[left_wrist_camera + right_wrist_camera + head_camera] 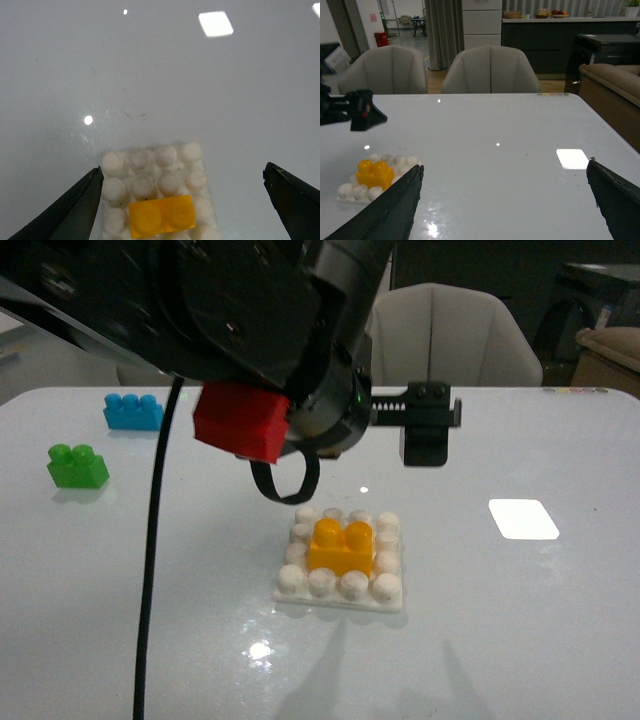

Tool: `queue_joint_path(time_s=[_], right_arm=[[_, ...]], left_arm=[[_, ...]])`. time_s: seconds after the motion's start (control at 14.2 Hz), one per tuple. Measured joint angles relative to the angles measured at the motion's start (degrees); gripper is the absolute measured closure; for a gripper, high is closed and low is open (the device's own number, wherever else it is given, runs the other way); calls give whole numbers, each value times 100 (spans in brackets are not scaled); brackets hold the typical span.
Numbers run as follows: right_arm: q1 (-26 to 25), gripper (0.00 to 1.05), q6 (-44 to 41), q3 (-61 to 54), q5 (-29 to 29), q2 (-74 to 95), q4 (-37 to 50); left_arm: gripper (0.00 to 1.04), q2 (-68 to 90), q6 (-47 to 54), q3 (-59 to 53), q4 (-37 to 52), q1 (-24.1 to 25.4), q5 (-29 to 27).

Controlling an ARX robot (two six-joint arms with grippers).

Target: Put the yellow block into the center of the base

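A: Where is the yellow block (340, 544) located?

B: It is seated on the middle studs of the base (341, 588), which is laid flat on the white table (520, 620).

A: How are the grippers set?

B: The left gripper (185, 200) is held above the base with its jaws spread wide, nothing gripped. The right gripper (505, 197) is likewise spread apart and empty, well to the side of the base.

A: Other items?

B: A green brick (77, 466) and a blue brick (133, 411) are seen far off.
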Motion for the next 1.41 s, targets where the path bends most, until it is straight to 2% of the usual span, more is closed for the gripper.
queue_joint_path(time_s=[0.28,0.35,0.42,0.49,0.63,0.77,0.84,0.91,1.34,1.41], right_arm=[[0,6,0,0,0,0,0],[0,6,0,0,0,0,-2],[0,6,0,0,0,0,0],[0,6,0,0,2,0,-2],[0,6,0,0,2,0,0],[0,6,0,0,0,0,0],[0,6,0,0,2,0,-2],[0,6,0,0,0,0,-2],[0,6,0,0,0,0,0],[0,6,0,0,2,0,0]], left_arm=[[7,-1821,597,-1311,1091,81,127],[9,-2223,839,-1722,1606,116,-48],[20,-2728,1132,-2450,2745,216,-892],[31,-3401,1283,-3241,3178,485,-1257],[55,-5200,1410,-4634,2800,1329,-966],[84,-6166,1436,-5412,2951,1700,-404],[95,-6332,1438,-5698,2940,1853,-219],[103,-6564,1458,-6011,2900,2061,-59],[103,-7965,1456,-6878,2459,2778,649],[103,-8185,1458,-6961,2310,3088,1064]])
